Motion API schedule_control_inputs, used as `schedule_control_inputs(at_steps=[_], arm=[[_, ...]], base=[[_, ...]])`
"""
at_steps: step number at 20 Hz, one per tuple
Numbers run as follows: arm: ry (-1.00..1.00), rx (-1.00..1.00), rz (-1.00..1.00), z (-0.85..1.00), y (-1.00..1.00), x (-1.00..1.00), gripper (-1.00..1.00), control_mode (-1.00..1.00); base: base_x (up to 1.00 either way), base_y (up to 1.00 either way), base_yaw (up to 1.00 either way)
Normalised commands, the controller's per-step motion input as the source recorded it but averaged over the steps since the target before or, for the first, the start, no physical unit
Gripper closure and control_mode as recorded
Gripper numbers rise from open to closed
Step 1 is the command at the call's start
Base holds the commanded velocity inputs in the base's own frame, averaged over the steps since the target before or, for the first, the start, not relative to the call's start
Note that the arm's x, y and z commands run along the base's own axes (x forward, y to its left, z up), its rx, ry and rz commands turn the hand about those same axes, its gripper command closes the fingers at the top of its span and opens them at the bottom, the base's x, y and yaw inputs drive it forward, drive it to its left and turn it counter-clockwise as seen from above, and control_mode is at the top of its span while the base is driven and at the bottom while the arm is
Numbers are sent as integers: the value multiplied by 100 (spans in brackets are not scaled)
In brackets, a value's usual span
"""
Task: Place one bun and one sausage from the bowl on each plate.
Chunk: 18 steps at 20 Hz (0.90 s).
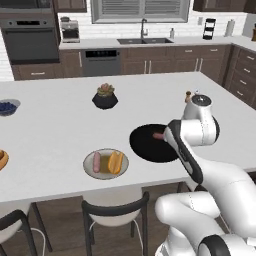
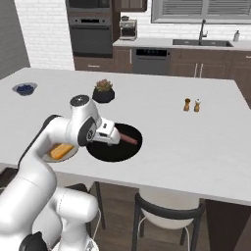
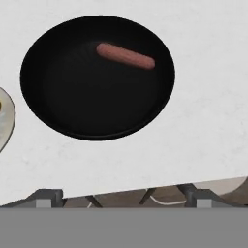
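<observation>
One sausage left in the bowl, gripper hanging above it

The gripper (image 2: 113,136) is hovering over the black bowl (image 3: 72,111), where a lone sausage (image 3: 125,55) is lying toward the far side; whether its jaws are apart I cannot tell. The grey plate (image 1: 90,172) to the left is already carrying a bun (image 1: 115,162) and sausage. The round sausage risks rolling away if the fingers are closing off-centre or across its length.
</observation>
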Motion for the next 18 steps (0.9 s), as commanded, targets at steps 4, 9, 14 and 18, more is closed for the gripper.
schedule_control_inputs(at_steps=[4,9,14,18], arm=[[0,0,0,0,0,0,-100,100],[0,0,15,-9,3,98,-100,-100],[0,-1,21,-31,14,97,-100,-100],[0,-17,5,-38,6,73,-100,-100]], base=[[75,-6,7],[0,0,0],[0,0,0],[0,0,0]])
